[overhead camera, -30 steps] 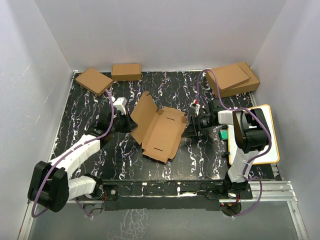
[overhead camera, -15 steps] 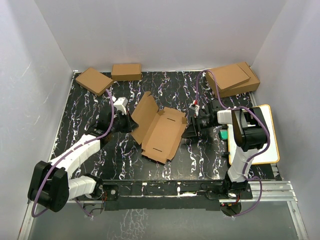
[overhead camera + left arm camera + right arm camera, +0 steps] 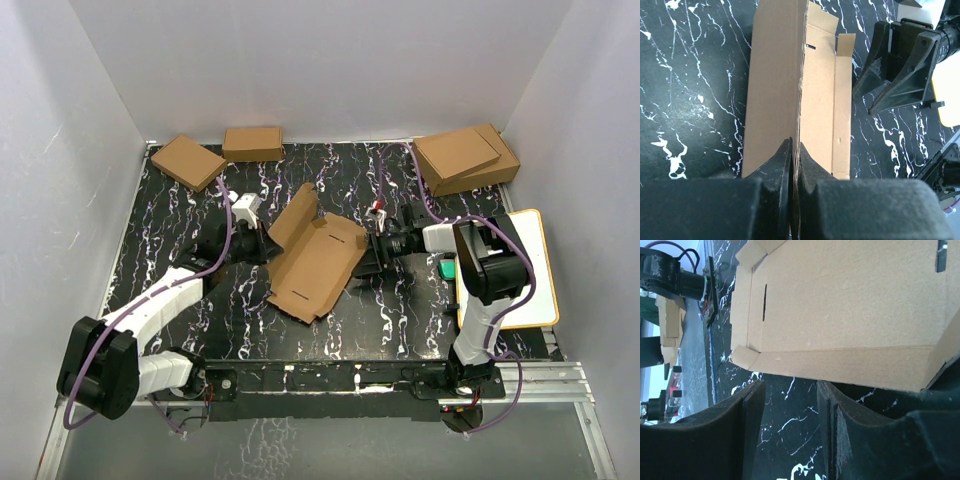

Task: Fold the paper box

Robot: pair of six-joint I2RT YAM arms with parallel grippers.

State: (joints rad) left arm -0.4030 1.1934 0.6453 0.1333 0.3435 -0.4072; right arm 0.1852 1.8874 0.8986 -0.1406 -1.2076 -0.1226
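Left fingers (image 3: 776, 167) stay pinched on the paper box (image 3: 318, 268) by its raised flap, mid-table (image 3: 400, 315). The right fingers (image 3: 747, 435), half-open, narrowing and empty, have moved up to its right edge, and the fold steepens.

The paper box (image 3: 312, 262) lies mid-table (image 3: 330, 190), its left flap raised, between the left gripper (image 3: 264, 244), touching its left side, and the right gripper (image 3: 364, 262), just beside its right side. Two small boxes (image 3: 188, 161) sit by the far left corner, two stacked boxes (image 3: 465, 157) at the far right corner, and a board (image 3: 535, 312) along the right edge.
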